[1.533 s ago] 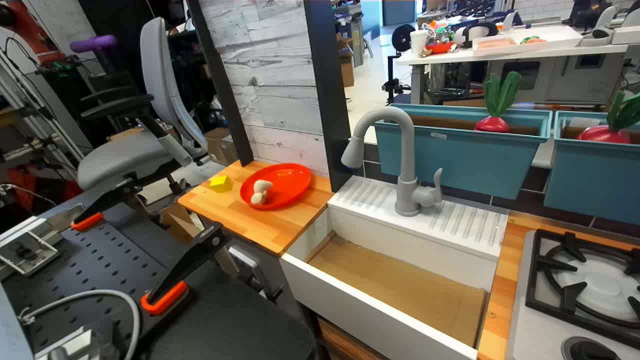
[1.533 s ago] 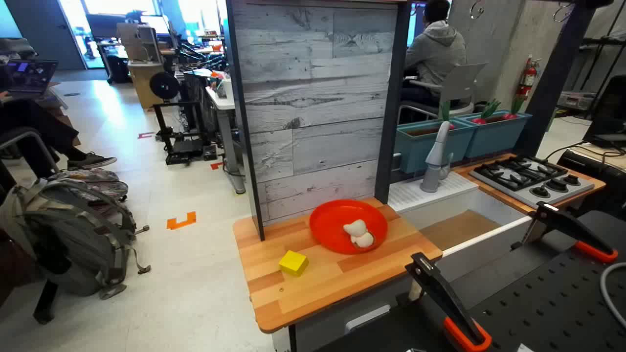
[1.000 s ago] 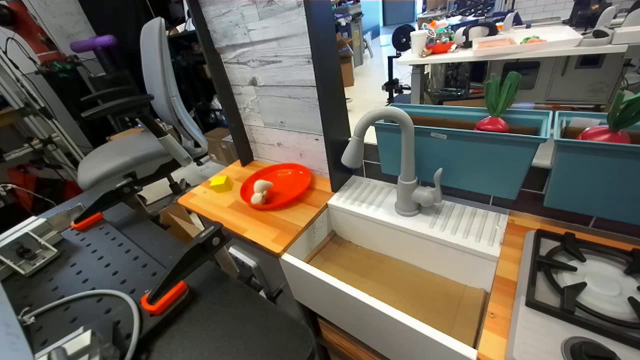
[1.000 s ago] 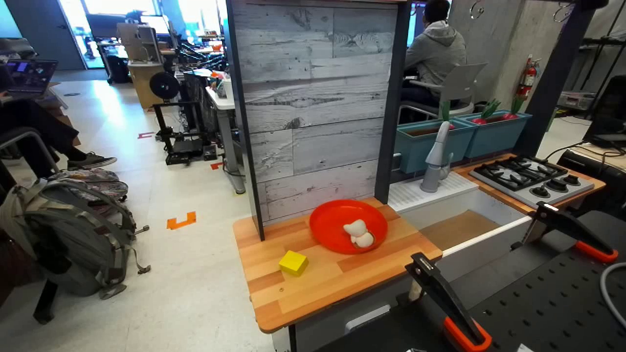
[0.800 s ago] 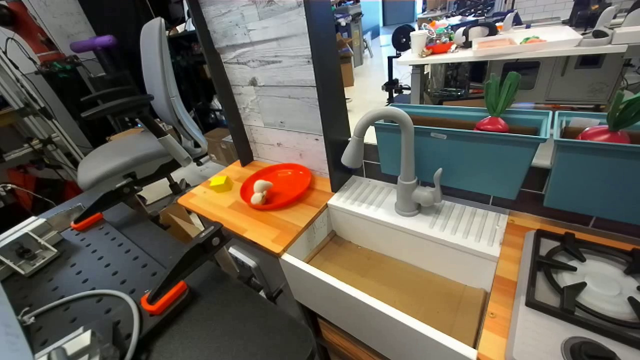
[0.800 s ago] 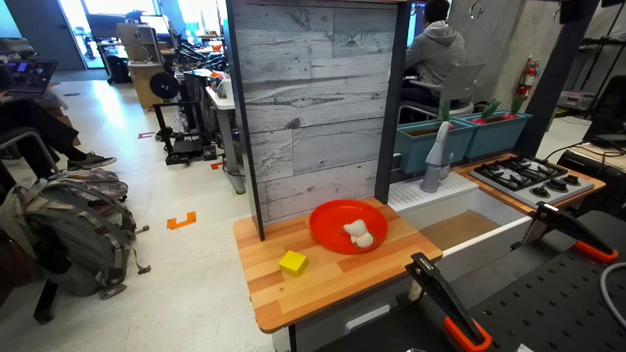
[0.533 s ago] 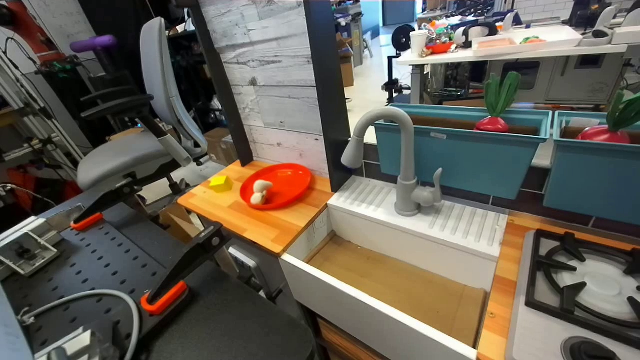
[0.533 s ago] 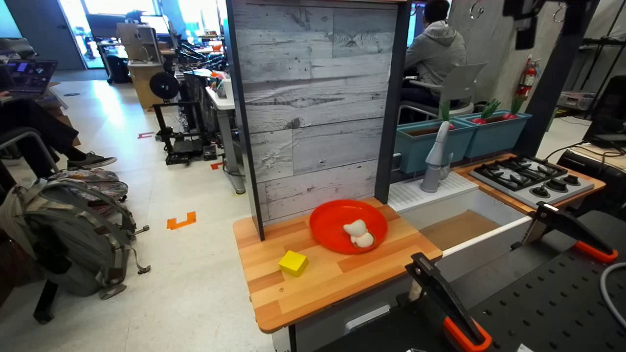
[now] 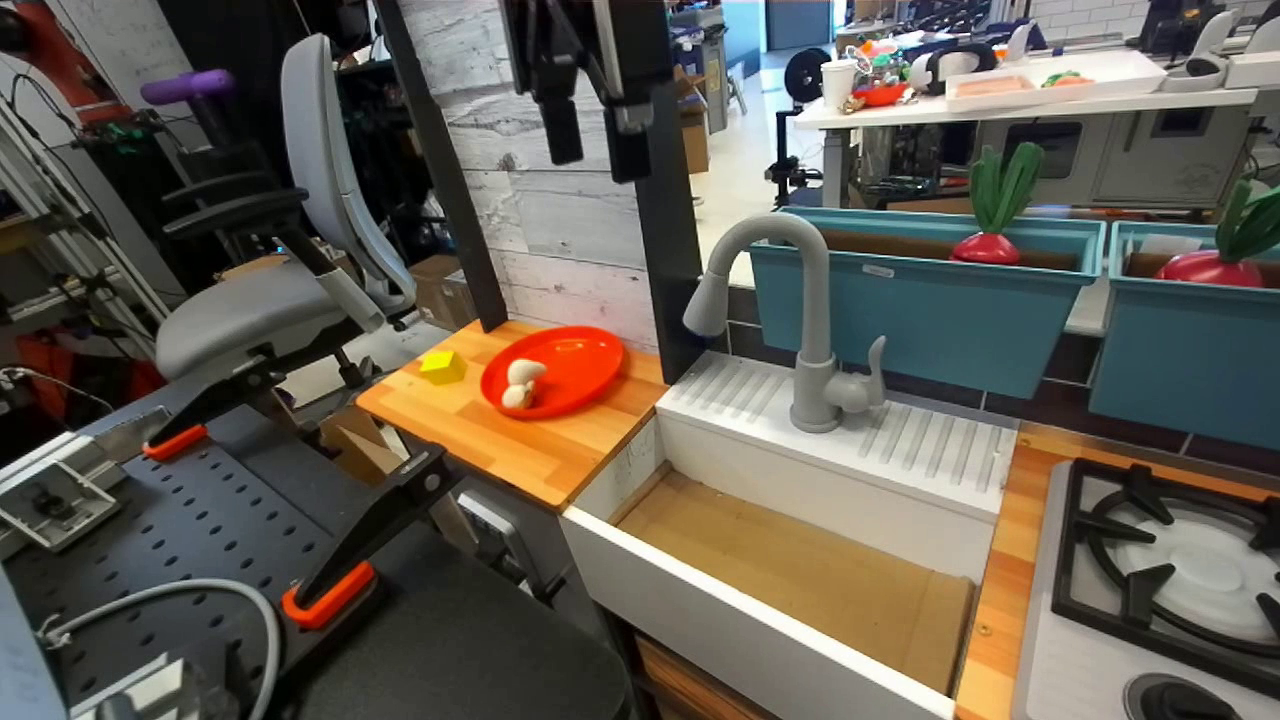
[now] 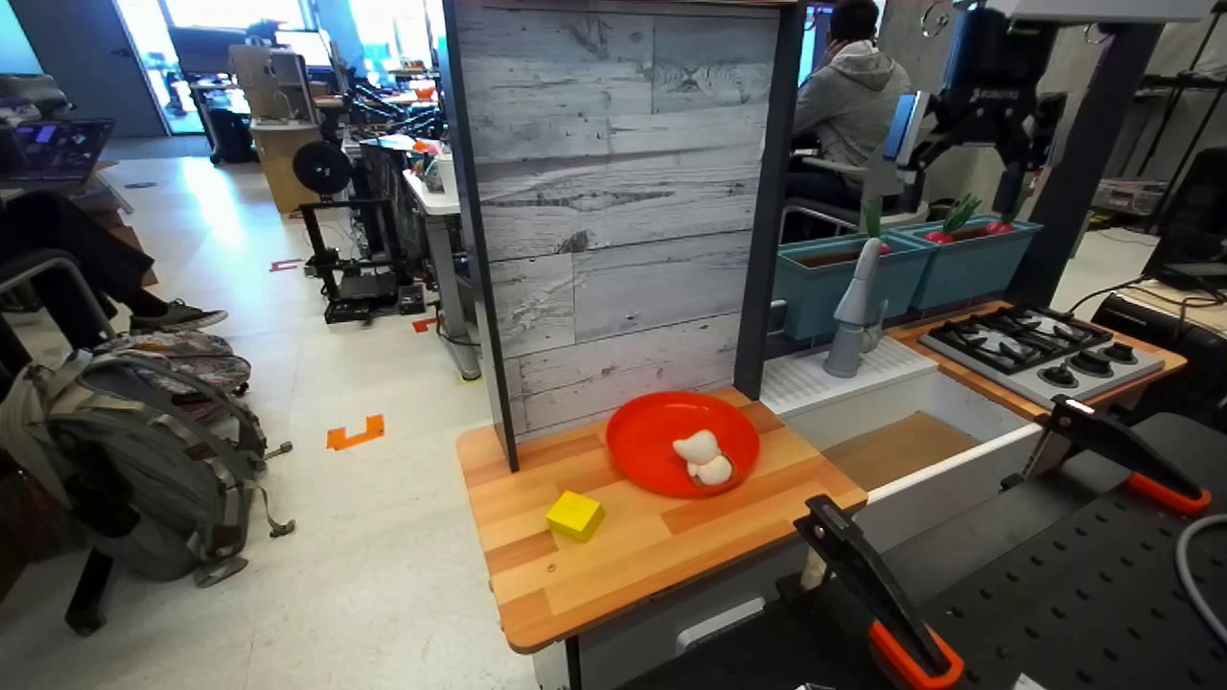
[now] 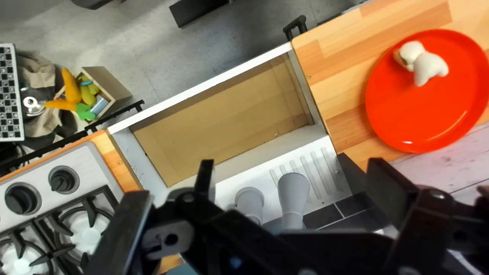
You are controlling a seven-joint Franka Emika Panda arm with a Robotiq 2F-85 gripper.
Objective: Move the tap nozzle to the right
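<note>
High over sink, hand hovering spread apart; nozzle likely needing slow push from plate side toward stove.

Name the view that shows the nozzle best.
Best in an exterior view: the nozzle stands side-on, its whole curve unhidden. In an exterior view facing it, mainly its head shows; the wrist view looks down, the curve mostly covered.
</note>
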